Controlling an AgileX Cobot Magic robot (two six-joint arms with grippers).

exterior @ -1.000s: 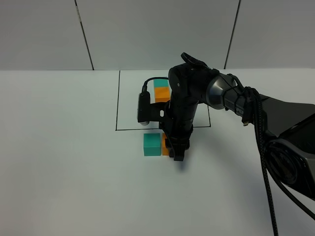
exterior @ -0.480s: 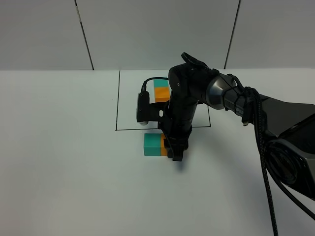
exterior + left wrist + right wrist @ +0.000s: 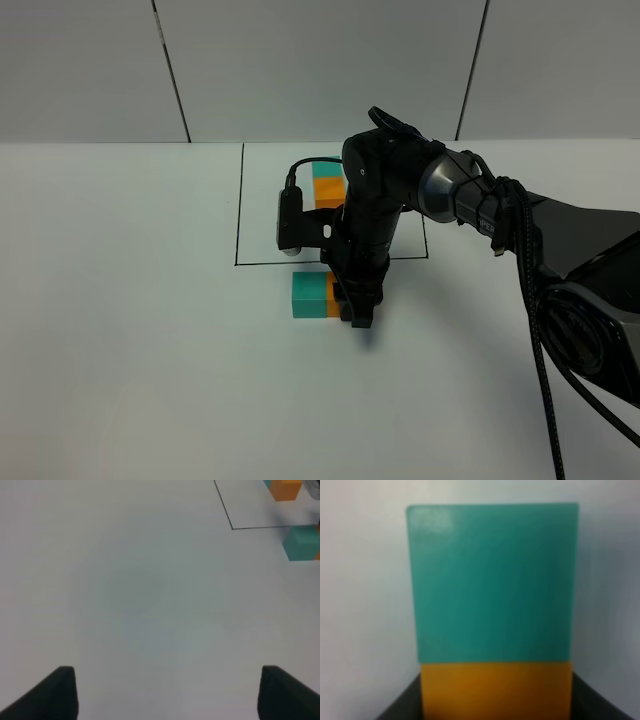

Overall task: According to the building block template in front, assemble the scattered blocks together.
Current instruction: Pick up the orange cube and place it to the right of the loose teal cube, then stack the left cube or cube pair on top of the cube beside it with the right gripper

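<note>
The scattered teal cube (image 3: pixel 309 295) and orange cube (image 3: pixel 334 298) sit side by side and touching on the white table, just in front of the black outline (image 3: pixel 240 215). My right gripper (image 3: pixel 357 308) points down over the orange cube and is shut on it. In the right wrist view the orange cube (image 3: pixel 495 690) lies between the dark fingers (image 3: pixel 400 710), flush against the teal cube (image 3: pixel 492 582). The template pair (image 3: pixel 328 185) stands inside the outline, partly hidden by the arm. My left gripper (image 3: pixel 170 695) is open and empty over bare table; the exterior high view does not show it.
The right arm (image 3: pixel 480 200) and its cables reach in from the right side. The left wrist view shows the outline's corner (image 3: pixel 232 528), the teal cube (image 3: pixel 301 541) and the template's orange cube (image 3: pixel 286 489) far off.
The right gripper's tip has shifted very slightly to the left around the orange cube. The cubes and the left gripper have not visibly moved.
</note>
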